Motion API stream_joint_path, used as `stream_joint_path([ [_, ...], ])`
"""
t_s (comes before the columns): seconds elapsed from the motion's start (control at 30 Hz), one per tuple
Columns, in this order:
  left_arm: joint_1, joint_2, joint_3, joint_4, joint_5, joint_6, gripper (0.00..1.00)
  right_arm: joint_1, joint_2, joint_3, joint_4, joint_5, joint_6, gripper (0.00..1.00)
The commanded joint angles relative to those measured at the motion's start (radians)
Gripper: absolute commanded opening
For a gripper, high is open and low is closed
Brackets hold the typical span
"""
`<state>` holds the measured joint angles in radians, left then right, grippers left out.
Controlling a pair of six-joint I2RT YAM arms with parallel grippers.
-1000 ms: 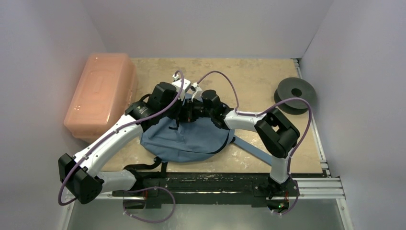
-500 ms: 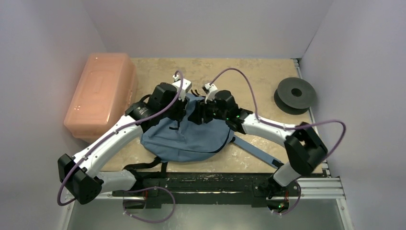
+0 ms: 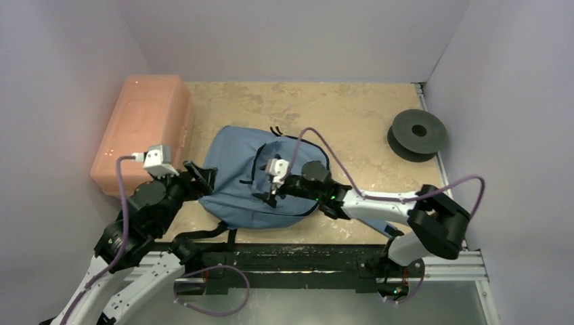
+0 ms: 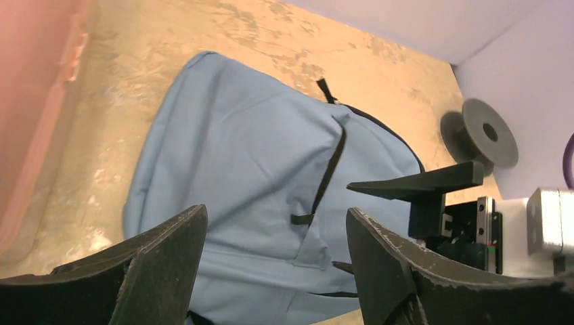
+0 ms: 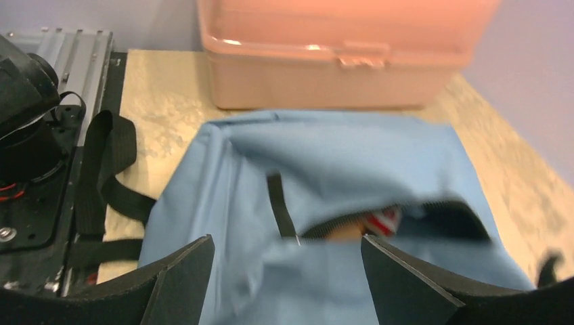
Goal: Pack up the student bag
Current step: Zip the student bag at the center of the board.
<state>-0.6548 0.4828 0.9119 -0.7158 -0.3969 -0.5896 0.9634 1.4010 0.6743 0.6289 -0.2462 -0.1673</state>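
The student bag point(image 3: 240, 169) lies flat on the table, blue-grey, with its top loop toward the far side. Its black zipper gapes a little; in the right wrist view a red-and-white and an orange thing point(image 5: 376, 220) show in the slit. My left gripper point(image 3: 201, 177) is open at the bag's left edge, the bag point(image 4: 257, 156) showing between its fingers point(image 4: 169, 257). My right gripper point(image 3: 269, 195) hangs open over the bag's near half, with the zipper slit in front of its fingers. Neither holds anything.
A salmon-pink plastic box point(image 3: 143, 132) stands closed at the far left, close to the bag. A dark grey spool point(image 3: 417, 133) sits at the far right. Black straps point(image 3: 203, 233) trail from the bag toward the arm bases.
Both grippers opened and let go of the bag's front pocket; the bag stayed flat in its place. The left arm pulled back to the near left; the right gripper drew back over the bag's near half.
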Motion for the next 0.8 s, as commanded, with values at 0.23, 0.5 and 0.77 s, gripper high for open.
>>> stream_joint_path([
  [0.23,0.006,-0.167,-0.083,-0.235,-0.113,-0.211,0.74,0.112,0.277,0.274,0.06,0.13,-0.382,0.76],
  [0.5,0.005,-0.088,-0.1,-0.184,-0.032,-0.182,0.71,0.15,0.324,0.229,0.104,0.325,-0.496,0.46],
  [0.77,0.006,0.018,-0.163,-0.03,0.141,-0.127,0.75,0.046,0.229,0.381,-0.14,0.073,0.16,0.0],
])
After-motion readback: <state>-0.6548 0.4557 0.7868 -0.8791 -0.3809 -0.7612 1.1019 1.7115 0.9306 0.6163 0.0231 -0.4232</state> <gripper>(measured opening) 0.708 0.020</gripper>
